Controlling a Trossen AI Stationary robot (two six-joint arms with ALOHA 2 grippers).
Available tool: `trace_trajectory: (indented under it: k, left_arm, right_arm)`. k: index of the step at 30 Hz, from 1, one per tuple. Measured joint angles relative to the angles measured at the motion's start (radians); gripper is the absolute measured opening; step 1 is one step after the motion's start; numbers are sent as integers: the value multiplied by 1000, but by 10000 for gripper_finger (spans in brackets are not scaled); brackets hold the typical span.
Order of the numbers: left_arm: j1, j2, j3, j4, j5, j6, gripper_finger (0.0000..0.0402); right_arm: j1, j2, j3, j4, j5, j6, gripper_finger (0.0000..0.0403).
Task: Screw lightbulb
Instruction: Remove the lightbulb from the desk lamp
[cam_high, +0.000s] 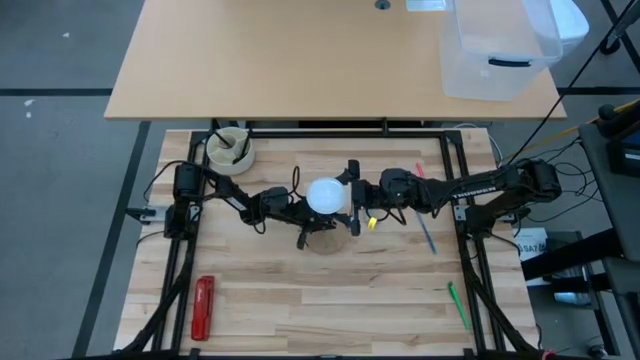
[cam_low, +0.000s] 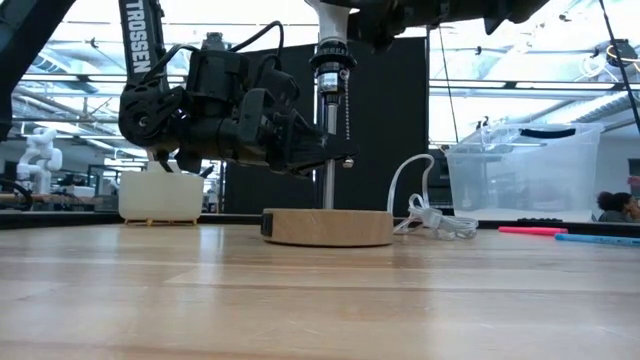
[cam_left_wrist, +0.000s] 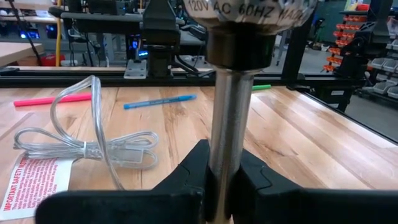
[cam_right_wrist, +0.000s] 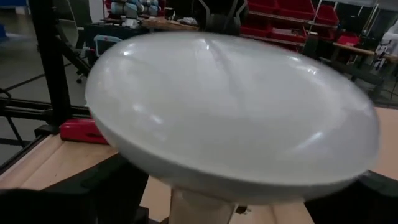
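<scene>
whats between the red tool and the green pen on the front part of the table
Nothing: in the high view the stretch of table between the red tool and the green pen is bare wood.

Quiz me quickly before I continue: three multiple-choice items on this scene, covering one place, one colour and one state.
1. The lightbulb sits:
A. mid-table, between the two arms
B. at the table's front edge
C. off the table

2. The pen beyond the coiled cable is:
A. yellow
B. black
C. blue

3. The left pincer is:
A. open, clear of everything
B. shut on the metal post
C. shut on the pen

Answers:
1 A, the high view shows it central.
2 C, the left wrist view shows it blue.
3 B, its fingers clasp the post.
</scene>
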Motion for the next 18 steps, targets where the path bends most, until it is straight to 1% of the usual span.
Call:
trace_trajectory:
  k: [3,8,15,18]
  left_arm:
    - [0,0,0,0,0,0,37]
    - [0,0,0,0,0,-1,39]
    - [0,0,0,-2,0,-1,40]
    - [0,0,0,-2,0,4,40]
  right_arm:
    - [0,0,0,-8,6,1,360]
    - [0,-12,-1,-31,59,0,360]
    - [-1,-70,-2,-120,61,10,360]
    - [6,-84,-2,-122,53,17,359]
